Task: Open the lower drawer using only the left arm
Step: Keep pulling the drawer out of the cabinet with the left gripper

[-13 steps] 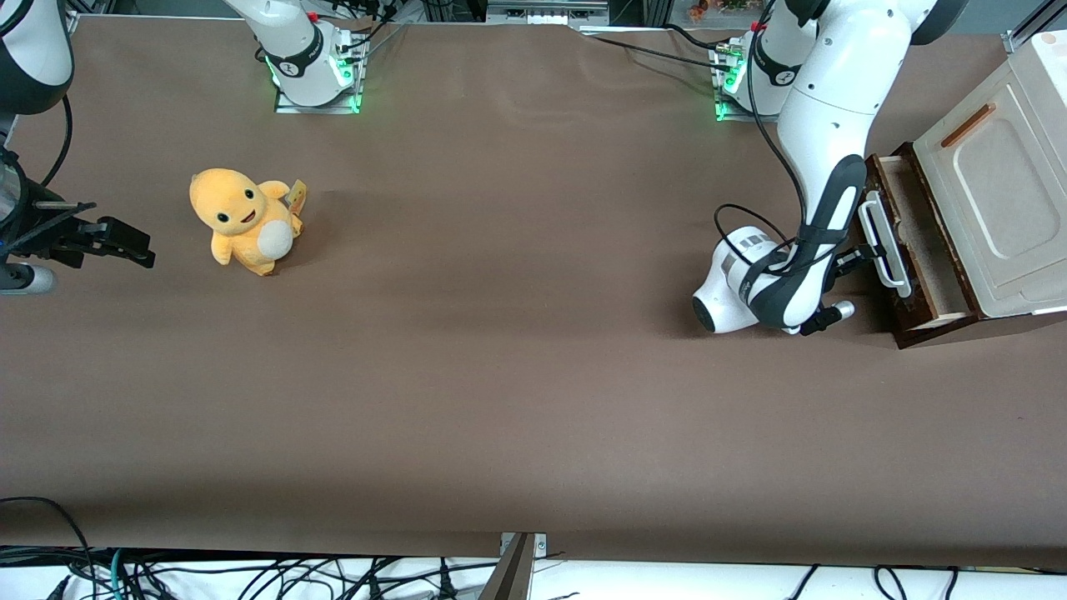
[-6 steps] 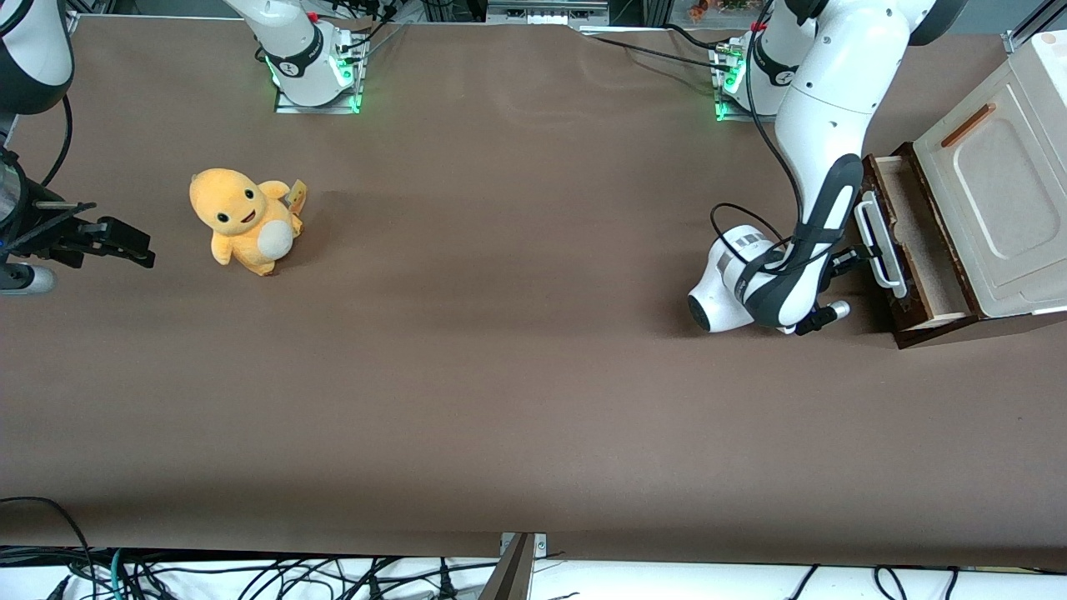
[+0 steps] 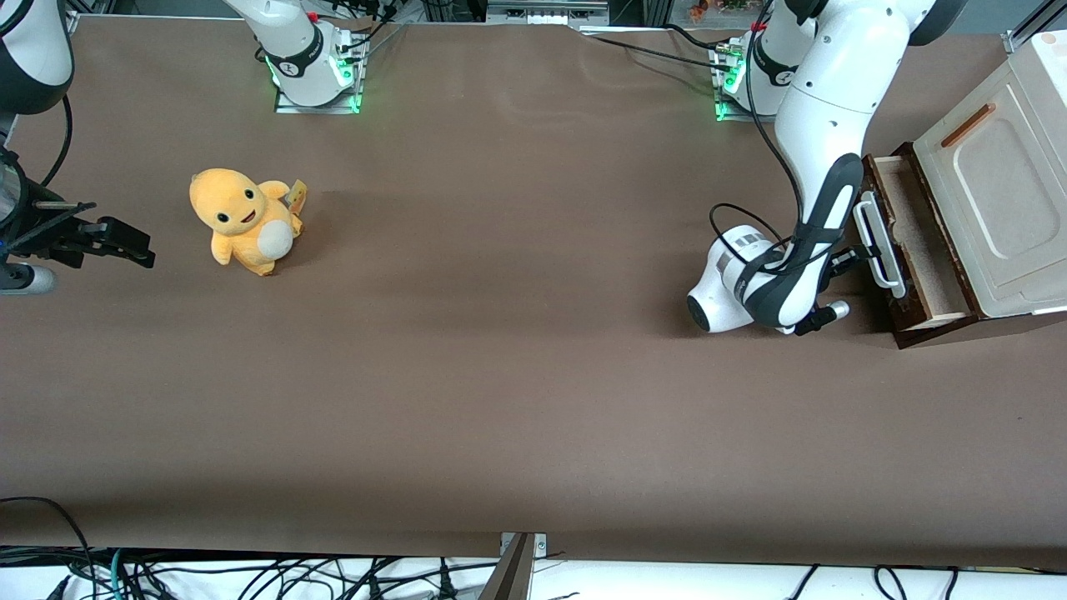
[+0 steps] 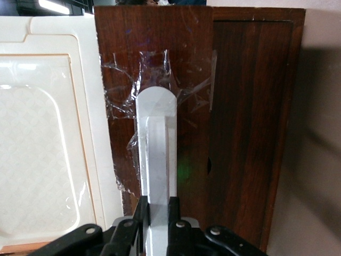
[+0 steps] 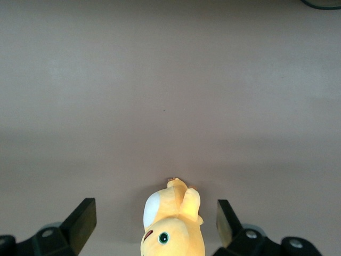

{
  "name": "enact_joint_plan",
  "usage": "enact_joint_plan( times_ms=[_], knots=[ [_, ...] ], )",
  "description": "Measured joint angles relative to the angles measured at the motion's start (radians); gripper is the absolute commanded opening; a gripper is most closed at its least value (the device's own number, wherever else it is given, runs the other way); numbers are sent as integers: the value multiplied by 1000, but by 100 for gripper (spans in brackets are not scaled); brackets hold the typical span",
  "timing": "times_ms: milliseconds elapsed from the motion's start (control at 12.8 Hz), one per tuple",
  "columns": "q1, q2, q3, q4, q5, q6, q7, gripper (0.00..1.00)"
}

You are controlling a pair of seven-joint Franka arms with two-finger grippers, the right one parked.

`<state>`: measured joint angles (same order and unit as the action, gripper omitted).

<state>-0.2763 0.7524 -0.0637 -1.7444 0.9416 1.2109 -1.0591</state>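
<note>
the shallow wooden lower drawer with its dark brown front (image 3: 885,250) sits partly pulled out of the cream cabinet (image 3: 992,187) at my working end of the brown surface (image 3: 500,375), its pale light-wood inside (image 3: 917,242) showing between the front and the cabinet. its long white loop handle (image 4: 154,149) runs along the front, with crinkled clear tape (image 4: 160,80) around one end. my black hand (image 4: 157,216) is clamped on that handle, a finger (image 4: 141,213) pressed to each side of the white bar with no gap showing. my glossy white left arm (image 3: 821,125) comes down from its base to the boxy wrist, which hangs low over the surface just in front of the drawer.

against a second ago the drawer front has come a little way out from the cabinet and my wrist has drawn back with it; since half a second ago almost nothing has shifted.

well off toward the parked arm's end, the yellow plush toy with the white belly (image 3: 242,221) sits where it did.
</note>
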Motion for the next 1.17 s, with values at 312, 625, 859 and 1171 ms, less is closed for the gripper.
enact_joint_plan(
  times_ms=[312,625,859,1171],
  knots=[
    [0,0,-11,11,-4,-12,0,16],
    [1,0,-13,16,-10,-13,0,16],
    [2,0,-13,20,-14,-13,0,16],
    [2,0,-23,22,-15,-14,0,16]
  ],
)
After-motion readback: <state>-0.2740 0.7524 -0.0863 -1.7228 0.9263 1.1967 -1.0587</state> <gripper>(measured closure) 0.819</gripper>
